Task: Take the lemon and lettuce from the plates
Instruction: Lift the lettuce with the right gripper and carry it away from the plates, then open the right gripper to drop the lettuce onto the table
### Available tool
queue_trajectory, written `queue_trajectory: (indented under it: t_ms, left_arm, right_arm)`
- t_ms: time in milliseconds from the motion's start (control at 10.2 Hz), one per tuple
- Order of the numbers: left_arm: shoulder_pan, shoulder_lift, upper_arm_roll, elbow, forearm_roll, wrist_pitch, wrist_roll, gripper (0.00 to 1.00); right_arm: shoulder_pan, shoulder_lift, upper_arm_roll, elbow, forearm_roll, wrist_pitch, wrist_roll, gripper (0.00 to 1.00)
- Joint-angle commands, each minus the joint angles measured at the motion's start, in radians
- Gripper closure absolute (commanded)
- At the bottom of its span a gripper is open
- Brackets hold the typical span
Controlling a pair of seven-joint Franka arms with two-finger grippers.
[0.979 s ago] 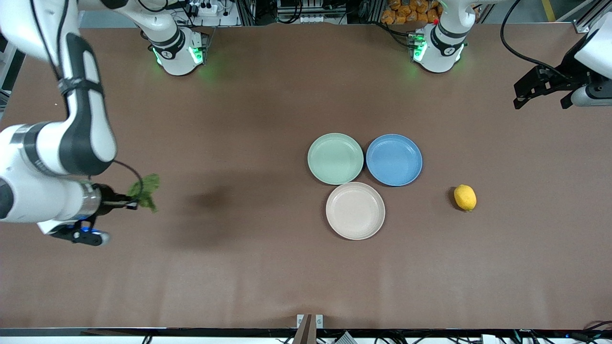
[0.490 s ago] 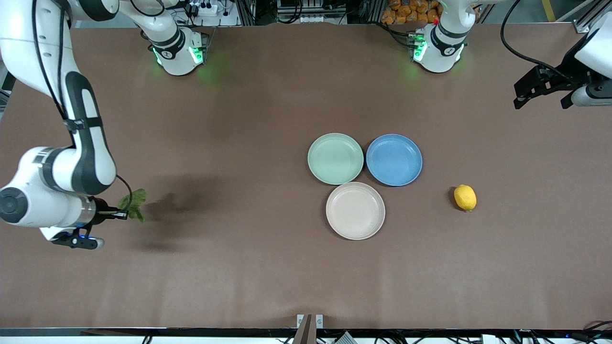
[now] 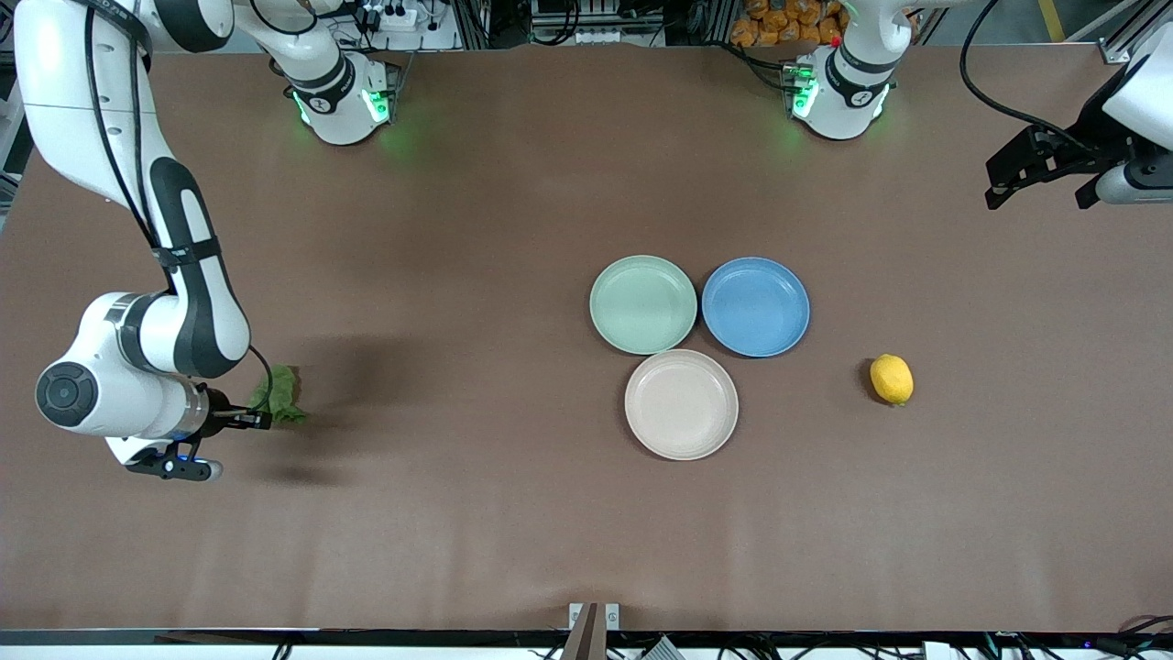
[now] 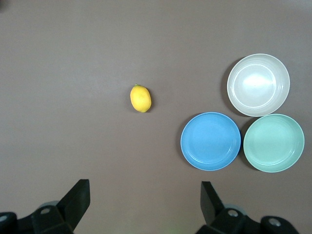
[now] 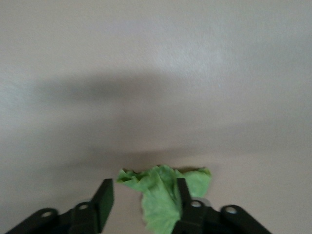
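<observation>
Where the lettuce (image 3: 279,396) shows, well toward the right arm's end of the table (image 3: 476,229), it sits at the tip of the right gripper (image 3: 261,420), low over the brown surface and above its own shadow. Whether the leaf touches the table cannot be told. In the right wrist view the lettuce (image 5: 163,190) lies partly between the fingers and against one of them. The right gripper (image 5: 144,183) has its jaws apart, with bare table showing between them. The lemon (image 3: 891,379) lies on the bare table toward the left arm's end, on no plate, well apart from the lettuce. Three plates stand clustered near the middle, all empty. The mint plate (image 3: 643,304) and the blue plate (image 3: 755,306) sit side by side, and the cream plate (image 3: 681,404) is nearer the front camera, close against both. The lemon is beside the blue plate, a clear gap between them. So the count is one lettuce, one lemon, three plates and two arms. The left gripper (image 3: 1035,197) waits high over the left arm's end of the table. In the left wrist view the left gripper (image 4: 144,184) has its jaws spread wide and holds nothing. The table is a plain brown sheet, faintly creased near the front edge. Open surface runs around the plates on every side. Racks and cables (image 3: 586,23) line the edge where the bases stand.
</observation>
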Motion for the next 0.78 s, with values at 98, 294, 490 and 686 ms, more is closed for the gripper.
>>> queue_trajectory:
  t_ms: [98,294,490,686]
  left_arm:
    - [0.000,0.006,0.004,0.020,-0.008,-0.023,0.010,0.00]
    - [0.000,0.006,0.004,0.020,-0.008,-0.023,0.008,0.00]
    - [0.000,0.008,0.004,0.019,-0.010,-0.023,0.010,0.00]
    - [0.000,0.008,0.002,0.019,-0.010,-0.023,0.008,0.00]
  right_arm:
    - [0.018,-0.059,0.009,0.023,-0.023,-0.067,-0.003,0.00]
    - [0.029,-0.122,0.010,0.029,-0.023,-0.128,-0.006,0.00]
    - [0.042,-0.190,0.010,0.029,-0.026,-0.177,-0.010,0.00]
    - [0.076,-0.278,0.009,0.031,-0.029,-0.250,-0.004,0.00]
